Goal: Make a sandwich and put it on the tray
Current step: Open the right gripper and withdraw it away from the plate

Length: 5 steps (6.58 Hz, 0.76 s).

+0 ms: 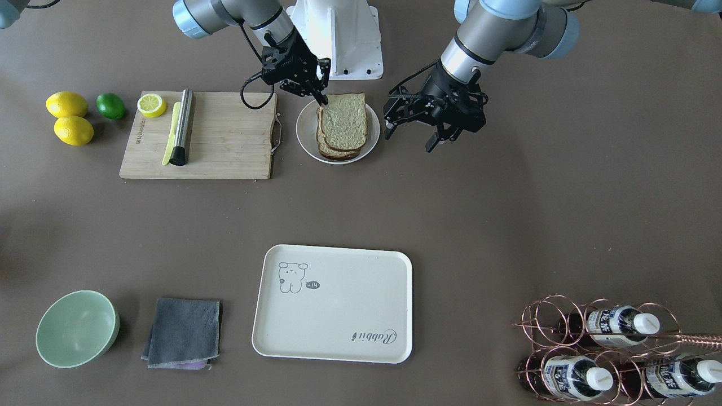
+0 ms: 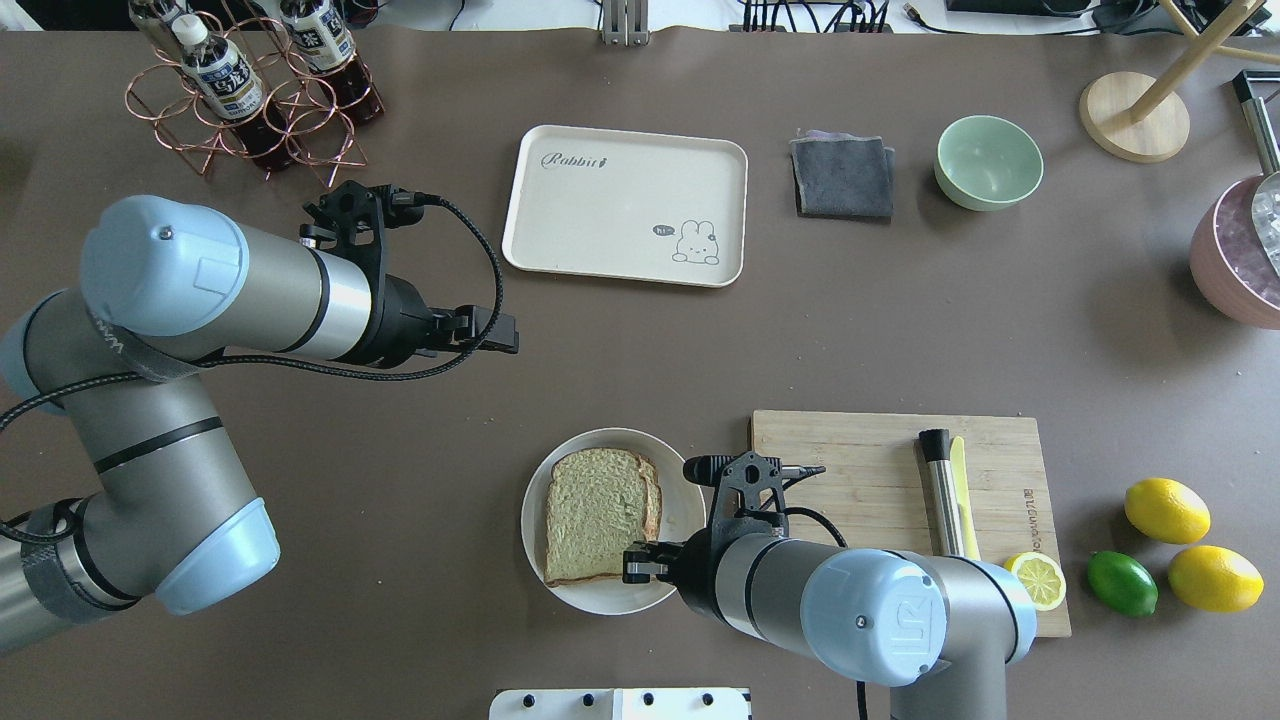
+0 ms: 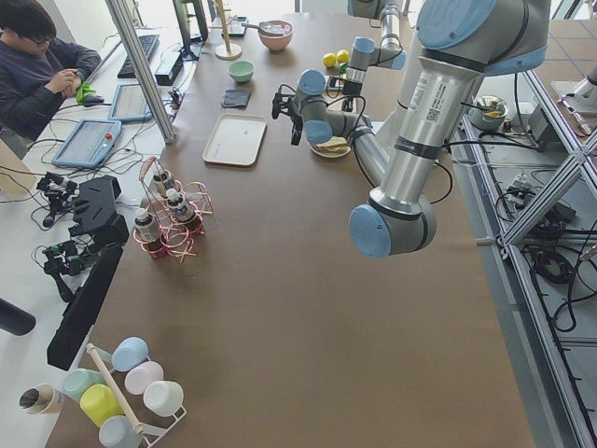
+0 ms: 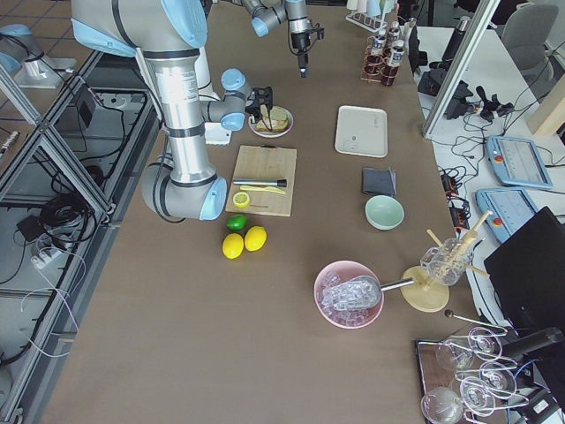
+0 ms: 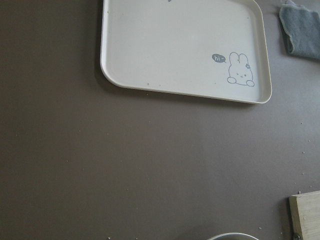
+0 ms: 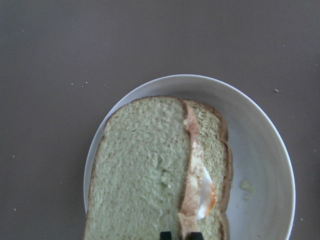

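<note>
- The sandwich (image 1: pixel 342 124) is two square slices with pale, porous crumb and dark brown crust. They are stacked on a round, glossy white plate (image 1: pixel 305 141) in the upper middle of the front-facing view.
- In my right wrist view the top slice (image 6: pixel 140 165) sits shifted to the left of the lower one. A smooth white egg (image 6: pixel 205 192) with a touch of orange shows along the top slice's right crust.
- My right pincer (image 1: pixel 324 101) is narrow, at the sandwich's upper left corner in the front-facing view. Its dark fingertips (image 6: pixel 166 235), at the bottom edge of the wrist view, sit on either side of the top slice's crust and are just starting to open.
- My left pincer (image 1: pixel 410 140) hangs spread wide just right of the plate in the front-facing view, with nothing between its fingers and apart from the bread.
- The tray (image 1: pixel 333 321) is a matte cream rectangle with rounded corners, a raised rim and a grey rabbit drawing. It lies in the lower middle of that view, well apart from both pincers and the sandwich.
- The surface (image 1: pixel 507 225) is flat and dull brown. A pale wooden cutting board (image 1: pixel 225 141) lies just left of the plate.
</note>
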### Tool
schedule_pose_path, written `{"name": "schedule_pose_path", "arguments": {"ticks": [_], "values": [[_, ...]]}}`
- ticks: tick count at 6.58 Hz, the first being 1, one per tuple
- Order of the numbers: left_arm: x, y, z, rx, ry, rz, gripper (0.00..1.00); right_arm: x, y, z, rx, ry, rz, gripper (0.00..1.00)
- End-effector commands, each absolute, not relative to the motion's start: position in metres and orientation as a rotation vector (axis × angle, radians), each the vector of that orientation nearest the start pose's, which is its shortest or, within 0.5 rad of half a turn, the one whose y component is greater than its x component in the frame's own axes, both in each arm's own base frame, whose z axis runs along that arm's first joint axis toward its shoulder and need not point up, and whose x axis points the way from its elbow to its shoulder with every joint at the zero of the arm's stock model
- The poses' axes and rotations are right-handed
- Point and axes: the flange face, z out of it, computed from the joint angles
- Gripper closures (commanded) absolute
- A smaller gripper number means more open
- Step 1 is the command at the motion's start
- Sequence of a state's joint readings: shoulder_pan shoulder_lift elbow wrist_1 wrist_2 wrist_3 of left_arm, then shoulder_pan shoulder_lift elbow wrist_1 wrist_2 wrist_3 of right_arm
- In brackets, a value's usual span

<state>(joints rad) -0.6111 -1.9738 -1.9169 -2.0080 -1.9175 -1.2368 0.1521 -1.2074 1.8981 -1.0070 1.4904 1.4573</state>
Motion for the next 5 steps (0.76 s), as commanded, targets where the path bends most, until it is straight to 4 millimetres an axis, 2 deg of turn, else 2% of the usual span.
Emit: {"name": "schedule_pose_path", "arguments": {"ticks": [1, 3, 4, 5], "values": [[0.416, -0.413, 0.229, 0.261, 1.181, -0.037, 0.02, -0.526, -0.256, 0.241, 0.235, -1.248, 0.111, 0.00], [0.418, -0.412, 0.231, 0.257, 1.179, -0.037, 0.02, -0.475, -0.328, 0.274, 0.186, -1.194, 0.166, 0.00], [0.417, -0.411, 0.232, 0.256, 1.178, -0.039, 0.02, -0.449, -0.368, 0.291, 0.173, -1.103, 0.231, 0.00], [0.418, -0.411, 0.233, 0.253, 1.176, -0.040, 0.02, -0.404, -0.422, 0.304, 0.153, -0.998, 0.190, 0.00]]}}
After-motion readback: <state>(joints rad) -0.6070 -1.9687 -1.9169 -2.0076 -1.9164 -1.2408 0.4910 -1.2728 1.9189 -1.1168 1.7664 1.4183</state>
